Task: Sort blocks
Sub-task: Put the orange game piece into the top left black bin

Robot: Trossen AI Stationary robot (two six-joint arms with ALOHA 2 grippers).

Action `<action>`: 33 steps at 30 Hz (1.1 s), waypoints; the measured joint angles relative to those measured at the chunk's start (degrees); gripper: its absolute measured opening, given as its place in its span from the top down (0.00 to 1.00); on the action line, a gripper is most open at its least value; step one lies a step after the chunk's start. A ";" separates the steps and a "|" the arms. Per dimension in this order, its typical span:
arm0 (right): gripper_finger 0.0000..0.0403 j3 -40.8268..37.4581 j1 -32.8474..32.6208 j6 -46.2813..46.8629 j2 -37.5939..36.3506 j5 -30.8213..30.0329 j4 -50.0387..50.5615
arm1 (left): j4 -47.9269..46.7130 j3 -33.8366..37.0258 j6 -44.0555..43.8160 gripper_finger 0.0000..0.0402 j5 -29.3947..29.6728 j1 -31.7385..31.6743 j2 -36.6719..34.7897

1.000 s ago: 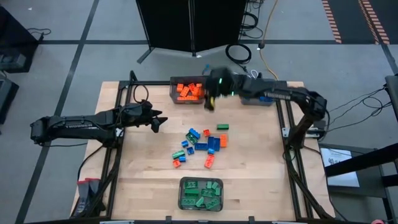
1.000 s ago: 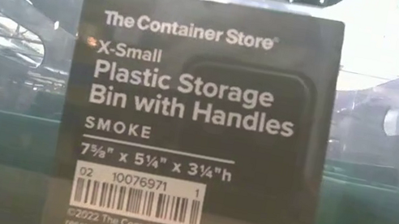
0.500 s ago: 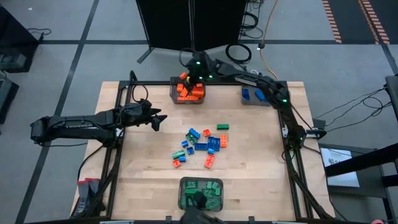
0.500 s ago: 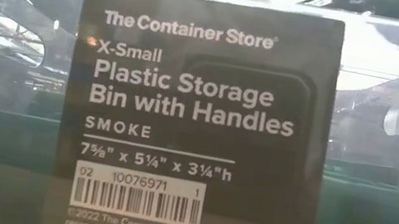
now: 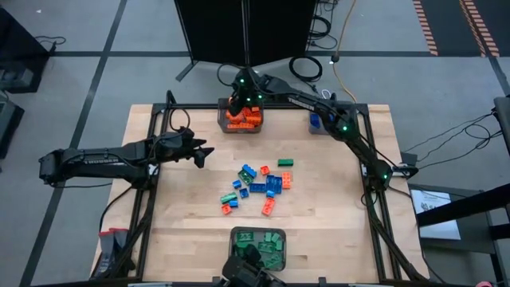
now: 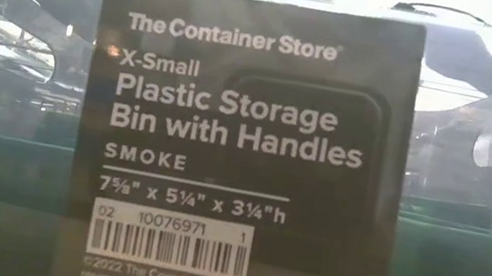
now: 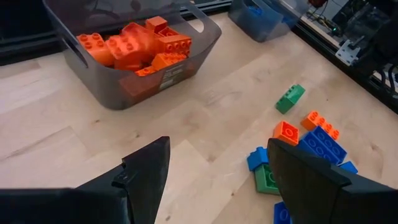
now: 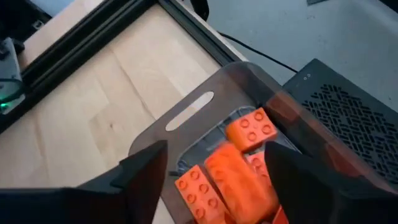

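Several loose orange, green and blue blocks (image 5: 259, 183) lie on the wooden table's middle. More orange blocks (image 8: 249, 130) fill the grey bin (image 5: 241, 119) at the far edge. My right gripper (image 8: 217, 168) hangs open right above that bin (image 8: 186, 112), and one blurred orange block (image 8: 239, 180) shows below its gap. My left gripper (image 5: 199, 154) hovers open over bare wood at the table's left, its fingers (image 7: 146, 168) pointing toward the loose blocks (image 7: 298, 134).
A grey bin with blue blocks (image 5: 323, 121) stands at the far right. A grey bin with green blocks (image 5: 256, 245) stands at the near edge, and its label (image 6: 240, 157) fills the low view. Bare wood lies left and right of the loose blocks.
My right gripper has swung from between the two far bins toward the table's left and now stands over the orange bin. The loose blocks have not moved.
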State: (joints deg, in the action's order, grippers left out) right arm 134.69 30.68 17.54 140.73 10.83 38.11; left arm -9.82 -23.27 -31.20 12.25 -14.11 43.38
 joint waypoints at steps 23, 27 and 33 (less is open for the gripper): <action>0.43 -9.25 -17.95 -41.21 -11.45 3.22 37.50 | -0.25 0.00 1.73 0.33 -0.92 0.00 0.00; 0.43 -15.41 -19.97 -42.51 -11.45 -0.77 32.50 | -0.27 -0.01 1.73 0.33 -2.30 0.00 0.00; 0.43 -22.80 -21.34 -43.73 -11.47 -3.52 28.35 | -0.31 -0.01 1.68 0.33 -3.05 0.00 0.00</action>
State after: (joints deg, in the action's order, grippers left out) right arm 111.89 9.34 -26.19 129.25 7.31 66.47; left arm -10.13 -23.28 -29.52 9.19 -14.11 43.38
